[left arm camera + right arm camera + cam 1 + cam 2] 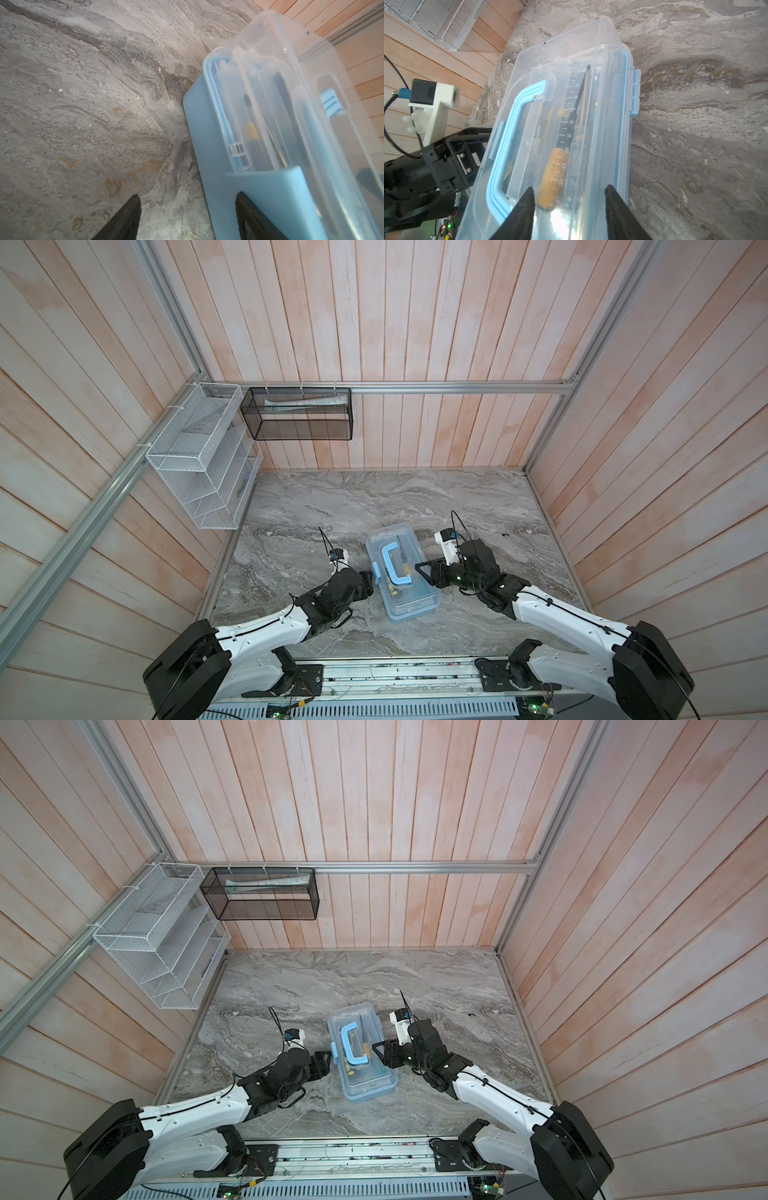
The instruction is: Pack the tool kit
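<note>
**Fig. Twin-arm manipulator: outer features**

The left arm (262, 628) and right arm (561, 616) have white link shells between black joint housings, with thin black cables clipped along them. A white bracket (437, 112) bears a black wrist camera (422, 92) with a blue plug. The left end effector (187, 194) and right end effector (570, 187) carry black, tapered fingers (521, 214).

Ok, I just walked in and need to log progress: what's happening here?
Two robot arms are working on the tool kit, which sits on the marble table with its clear lid down and tools inside. The left gripper has its jaws apart at the blue side latch; the right gripper hangs over the lid, jaws apart, holding nothing.
</note>
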Robot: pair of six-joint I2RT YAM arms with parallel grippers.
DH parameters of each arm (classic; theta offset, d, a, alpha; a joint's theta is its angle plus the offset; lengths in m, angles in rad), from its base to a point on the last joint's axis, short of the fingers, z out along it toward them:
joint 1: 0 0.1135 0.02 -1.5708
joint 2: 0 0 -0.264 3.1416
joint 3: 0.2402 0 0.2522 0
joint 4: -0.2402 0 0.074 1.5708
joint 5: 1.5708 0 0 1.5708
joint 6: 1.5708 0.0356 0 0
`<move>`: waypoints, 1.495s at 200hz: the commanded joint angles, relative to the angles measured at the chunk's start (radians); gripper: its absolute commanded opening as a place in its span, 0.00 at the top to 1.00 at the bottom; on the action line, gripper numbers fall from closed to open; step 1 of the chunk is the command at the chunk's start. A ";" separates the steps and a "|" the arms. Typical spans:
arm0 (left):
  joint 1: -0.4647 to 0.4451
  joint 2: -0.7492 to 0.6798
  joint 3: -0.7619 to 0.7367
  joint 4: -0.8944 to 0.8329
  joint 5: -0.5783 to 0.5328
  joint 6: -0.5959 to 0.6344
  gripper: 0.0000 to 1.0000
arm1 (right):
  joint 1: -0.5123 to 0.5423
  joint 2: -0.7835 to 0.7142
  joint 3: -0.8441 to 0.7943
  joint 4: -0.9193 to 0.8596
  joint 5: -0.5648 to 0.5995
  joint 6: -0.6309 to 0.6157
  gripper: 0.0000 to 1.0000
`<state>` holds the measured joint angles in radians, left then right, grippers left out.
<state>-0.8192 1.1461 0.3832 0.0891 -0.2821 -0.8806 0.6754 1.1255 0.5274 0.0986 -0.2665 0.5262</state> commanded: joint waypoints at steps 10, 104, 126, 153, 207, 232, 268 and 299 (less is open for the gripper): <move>0.002 -0.043 -0.004 0.181 0.155 -0.044 0.28 | 0.046 0.053 0.005 -0.122 -0.111 -0.004 0.50; 0.073 -0.041 -0.006 0.250 0.286 -0.034 0.31 | 0.072 0.137 0.093 -0.115 -0.112 -0.033 0.51; 0.074 -0.044 -0.026 0.276 0.323 -0.071 0.33 | 0.072 0.166 0.114 -0.115 -0.130 -0.042 0.51; 0.074 -0.069 -0.077 0.321 0.351 -0.123 0.38 | 0.072 0.186 0.129 -0.116 -0.137 -0.061 0.51; 0.073 -0.165 -0.148 0.304 0.349 -0.163 0.43 | 0.070 0.185 0.120 -0.122 -0.132 -0.068 0.51; 0.073 -0.235 -0.180 0.301 0.336 -0.170 0.45 | 0.069 0.179 0.114 -0.120 -0.126 -0.063 0.50; 0.072 -0.265 -0.236 0.375 0.366 -0.156 0.54 | 0.066 0.184 0.111 -0.111 -0.130 -0.058 0.50; 0.071 -0.260 -0.259 0.414 0.379 -0.157 0.62 | 0.065 0.186 0.115 -0.116 -0.129 -0.065 0.50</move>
<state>-0.7391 0.8837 0.1398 0.4263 0.0383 -1.0401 0.7113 1.2812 0.6621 0.0750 -0.3035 0.4778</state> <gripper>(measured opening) 0.400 0.496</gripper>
